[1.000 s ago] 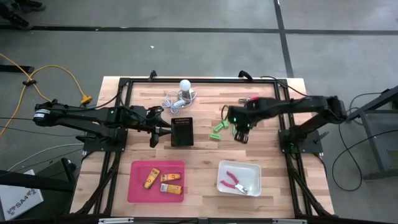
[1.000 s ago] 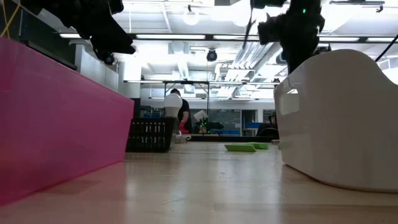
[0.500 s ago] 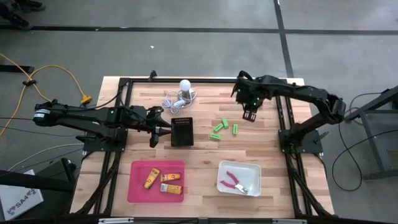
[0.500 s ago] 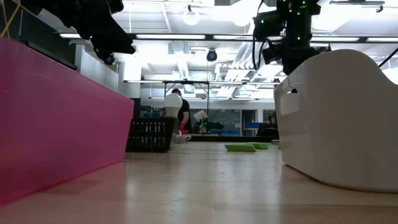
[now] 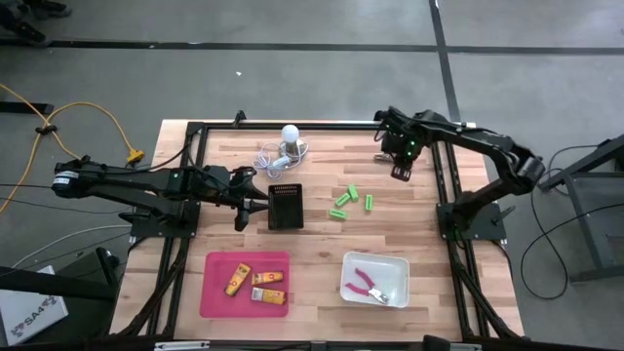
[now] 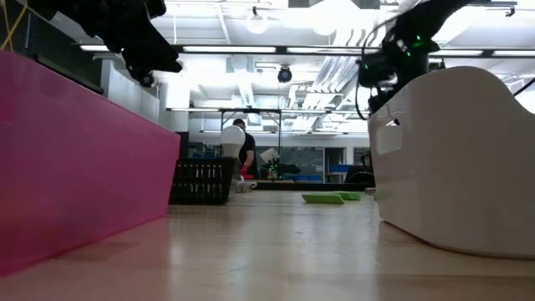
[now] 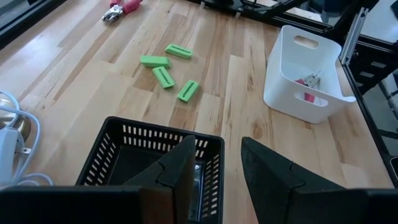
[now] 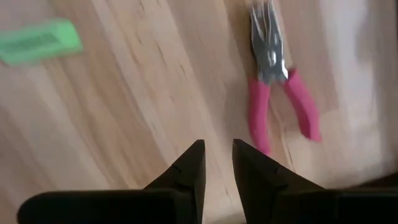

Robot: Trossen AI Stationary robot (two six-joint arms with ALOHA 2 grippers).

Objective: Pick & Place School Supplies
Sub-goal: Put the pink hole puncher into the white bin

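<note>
The pink pliers (image 8: 278,93) lay on the surface near its far right corner. The right gripper (image 5: 400,171) had swung away from the green pieces (image 5: 348,199) to hover over the pliers, jaws slightly apart and empty, so it probably meant to grab them next. The left gripper (image 7: 212,171) waited over the black box (image 5: 285,205), jaws apart and empty.

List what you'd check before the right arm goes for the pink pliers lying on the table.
1. Right tool empty: ok, nothing between its fingers.
2. Pink pliers in its sight: ok.
3. Pliers flat on the wood, apart from the green piece: ok.
4. Tool centred over the pliers: not ok, they lie off to one side.
5. White bin has room: ok.
6. Left tool out of the way: ok, at the black basket.
</note>
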